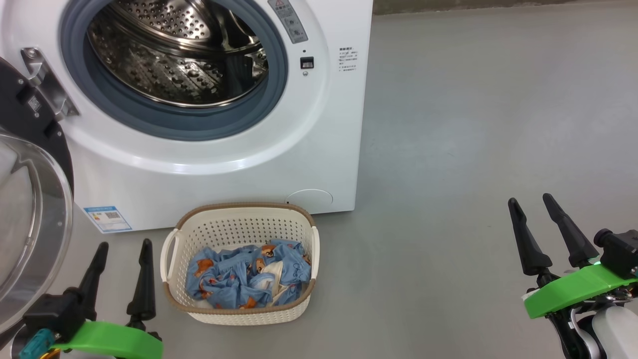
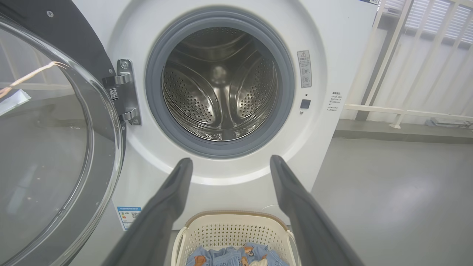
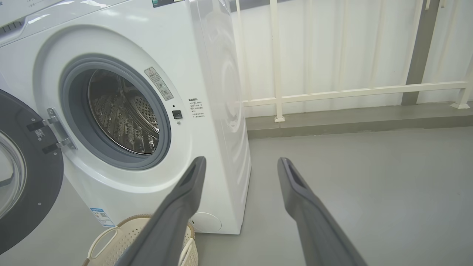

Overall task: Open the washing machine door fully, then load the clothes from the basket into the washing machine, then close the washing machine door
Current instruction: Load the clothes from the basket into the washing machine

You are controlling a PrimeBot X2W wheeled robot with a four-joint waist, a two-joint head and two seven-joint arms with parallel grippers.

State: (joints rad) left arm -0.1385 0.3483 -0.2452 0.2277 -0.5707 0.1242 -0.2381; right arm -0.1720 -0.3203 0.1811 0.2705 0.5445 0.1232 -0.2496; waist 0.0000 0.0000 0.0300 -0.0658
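While the washing machine door (image 1: 30, 224) stands swung out to the left on its metal hinge (image 1: 47, 85), the round mouth of the washing machine (image 1: 319, 124) is uncovered, and inside the grey gasket (image 1: 164, 122) one sees the perforated steel drum (image 1: 174, 55). On the grey floor (image 1: 473, 124), just in front of the lower part of the machine, stands the basket (image 1: 239, 227); whether it touches the white front I cannot tell. All the clothes (image 1: 244, 279) lie crumpled inside it, below the brown rim: light-blue fabric with orange-brown bears and one cream-white patch in the middle. At the lower left of the head view the left claw (image 1: 124, 244) is between the glass bowl of the door and the left handle of the basket, with its two dark fingers spread apart and nothing between them; they point toward the machine. Well apart from the basket, at the lower right, the right claw (image 1: 530, 198) is above bare floor, also with its fingers spread and empty. A small blue label (image 1: 107, 218) sits on the lower left corner of the machine front, near the door.
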